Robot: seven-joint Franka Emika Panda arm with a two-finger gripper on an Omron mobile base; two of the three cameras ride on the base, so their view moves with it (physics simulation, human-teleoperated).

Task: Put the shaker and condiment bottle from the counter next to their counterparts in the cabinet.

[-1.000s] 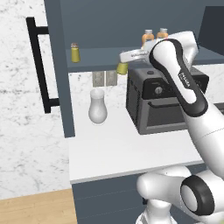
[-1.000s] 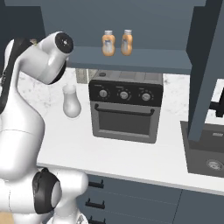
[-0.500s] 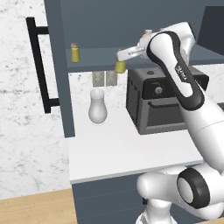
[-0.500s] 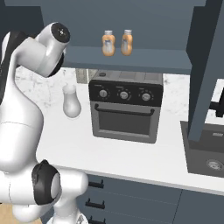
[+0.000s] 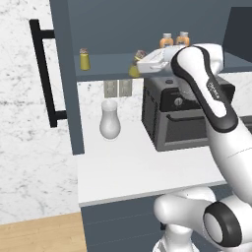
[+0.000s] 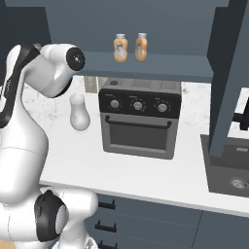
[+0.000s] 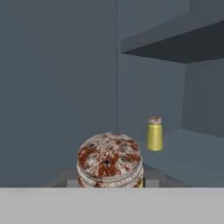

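Hand view – jaws (image 7: 109, 186) clamp shaker (image 7: 110, 159), second shaker (image 7: 154, 133) beyond

The arm (image 5: 211, 103) is showing glossy white rounded shells, dark grey joint discs, a black band with small white lettering, and a bulbous white base (image 5: 197, 221).

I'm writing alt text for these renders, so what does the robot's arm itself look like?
The arm is glossy white, built of rounded tubular links with dark grey bands and discs at the joints. One link carries a small line of white lettering, too small to read. A boxy white hand ends in the gripper. The same white shells and a black joint disc show in the right base view. No loose cables are visible.
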